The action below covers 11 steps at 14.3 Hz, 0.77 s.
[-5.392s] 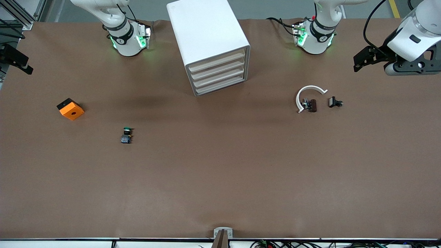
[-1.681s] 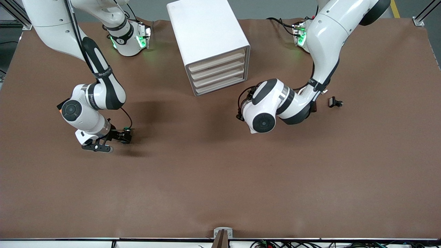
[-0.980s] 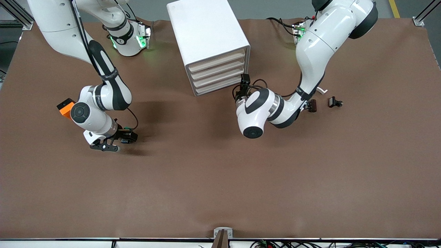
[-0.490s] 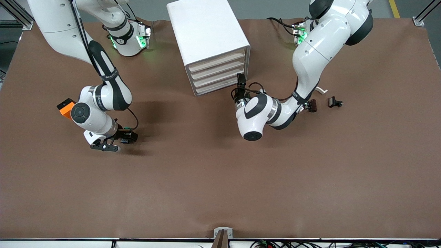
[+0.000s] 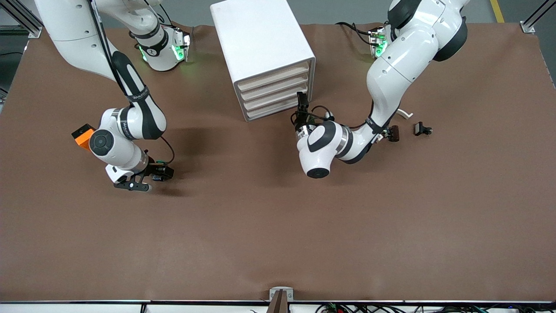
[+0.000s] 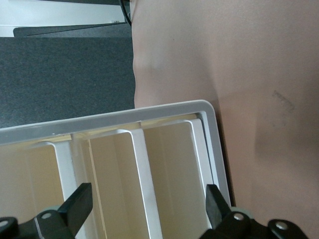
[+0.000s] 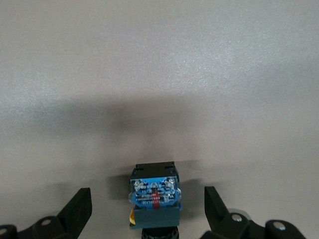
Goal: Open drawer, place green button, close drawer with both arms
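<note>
- Front view: I see the right pincer (image 5: 158,172) low over the button (image 5: 161,170) on the desk (image 5: 278,226), near the orange cube (image 5: 82,135). The left pincer (image 5: 302,101) sits at the cabinet's (image 5: 265,52) lowest drawer (image 5: 274,109).
- Left wrist view: my left pincer (image 6: 144,204) is spread wide, with the drawer fronts (image 6: 167,174) between its fingers.
- Right wrist view: my right pincer (image 7: 147,209) is spread, straddling the button (image 7: 153,195) without touching it.
</note>
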Tool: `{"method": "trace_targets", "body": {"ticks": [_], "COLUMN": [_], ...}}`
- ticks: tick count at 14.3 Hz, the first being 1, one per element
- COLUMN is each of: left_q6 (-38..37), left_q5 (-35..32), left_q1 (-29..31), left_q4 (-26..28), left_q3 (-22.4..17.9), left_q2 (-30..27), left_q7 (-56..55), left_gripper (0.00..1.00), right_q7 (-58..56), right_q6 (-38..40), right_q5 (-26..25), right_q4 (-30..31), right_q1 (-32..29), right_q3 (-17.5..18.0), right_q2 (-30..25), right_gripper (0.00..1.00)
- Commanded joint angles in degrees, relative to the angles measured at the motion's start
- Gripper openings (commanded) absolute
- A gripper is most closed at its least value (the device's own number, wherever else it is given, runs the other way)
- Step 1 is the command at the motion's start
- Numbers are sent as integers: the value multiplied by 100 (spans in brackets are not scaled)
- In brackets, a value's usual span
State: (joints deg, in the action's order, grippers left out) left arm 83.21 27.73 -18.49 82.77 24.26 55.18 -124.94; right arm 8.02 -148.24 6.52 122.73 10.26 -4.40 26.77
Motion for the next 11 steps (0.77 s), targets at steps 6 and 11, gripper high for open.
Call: {"method": "trace_targets", "body": {"ticks": [6,11], "left_q6": [-156,-156], "left_q5": [92,110], "left_q1": [-331,-375], "left_q4": [-94,-103], "left_q3": [-27,-27], "left_q2": [99,151], "left_q7": [-110,-110], "left_gripper": [94,63], "right_q7": [-19,-37], "right_q6": [-21,-21], "right_q5": [112,112], "right_q4": [14,14], "right_q1": [29,20], "right_q3": [-26,-26], "right_q2": [30,30], "right_gripper": [100,87]}}
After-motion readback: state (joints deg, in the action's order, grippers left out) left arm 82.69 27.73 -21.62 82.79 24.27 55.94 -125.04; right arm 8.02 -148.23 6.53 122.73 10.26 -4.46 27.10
